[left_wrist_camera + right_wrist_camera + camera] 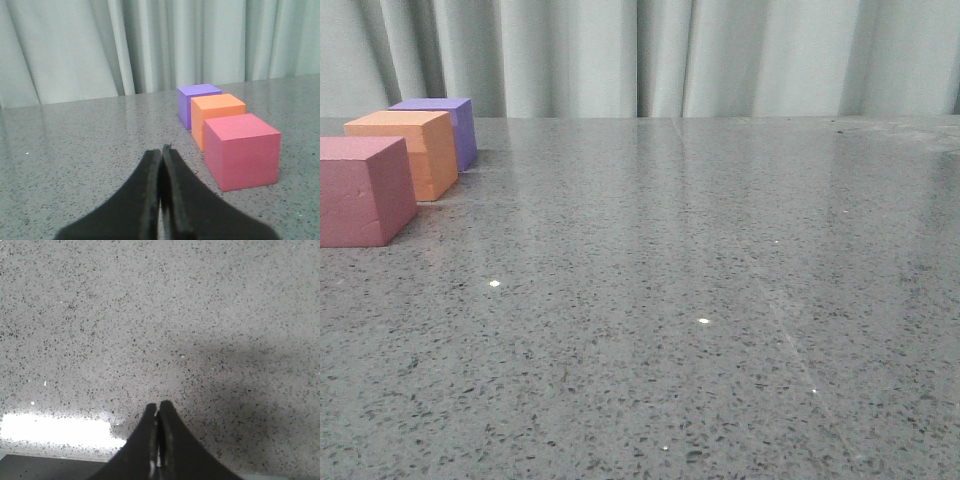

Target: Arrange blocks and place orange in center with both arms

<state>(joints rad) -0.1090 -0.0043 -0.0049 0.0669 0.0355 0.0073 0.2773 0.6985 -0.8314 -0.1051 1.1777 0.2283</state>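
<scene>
You have three matte foam cubes on the speckled grey stone table (720,300): one purple cube (197,102), one orange cube (217,116) and one pinkish-red cube (242,150). You have two black grippers, the left gripper (161,150) and the right gripper (158,407). One pale pleated curtain (650,55) hangs behind.

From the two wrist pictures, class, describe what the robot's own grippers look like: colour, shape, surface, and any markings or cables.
Only the fingers show. The left gripper has two matte black fingers that are broad at the base and curve inward to narrow tips. The right gripper has the same tapered black pair, looking dark grey in its light. No markings, labels or cables are visible, and the arms themselves are out of view.
</scene>
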